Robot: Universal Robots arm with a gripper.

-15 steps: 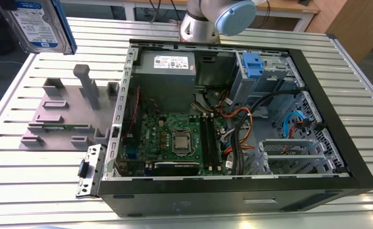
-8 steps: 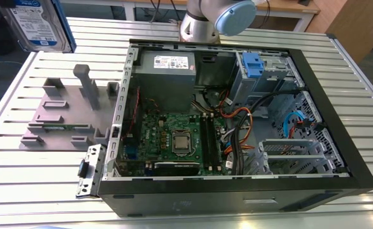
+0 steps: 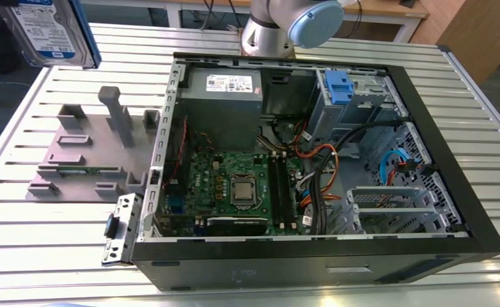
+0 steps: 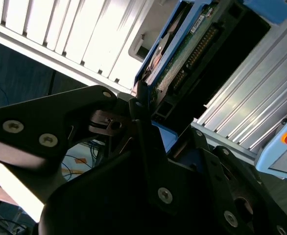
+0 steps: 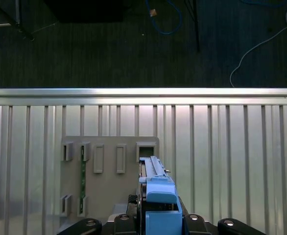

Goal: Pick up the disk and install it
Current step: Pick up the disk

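Your gripper (image 4: 142, 105) clamped on disk (image 3: 50, 32), blue-bracket edge between fingers. Disk aloft at 10 o'clock of open computer case (image 3: 318, 262); grey fixture (image 3: 75, 157) at case's 9 o'clock.

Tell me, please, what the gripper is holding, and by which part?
The gripper holds the disk by the end nearest the wrist, at the blue bracket, clamped across its flat faces.
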